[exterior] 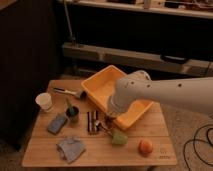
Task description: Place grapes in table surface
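Note:
My white arm reaches in from the right over the yellow tray, and the gripper (103, 123) is over the table surface (100, 152), in front of the tray's near left corner. It is shut, and I see no grapes in it. The wrist mostly hides its fingers, and I cannot tell whether they touch the wood. A dark striped object (92, 121) lies just left of the gripper.
The yellow tray (98, 86) fills the back middle. A pale cup (44, 101), a black-handled brush (69, 91), a dark green cup (73, 114) and two grey cloths (57, 123) (70, 148) lie at the left. A green-headed spatula is in front. An orange fruit (145, 146) sits front right.

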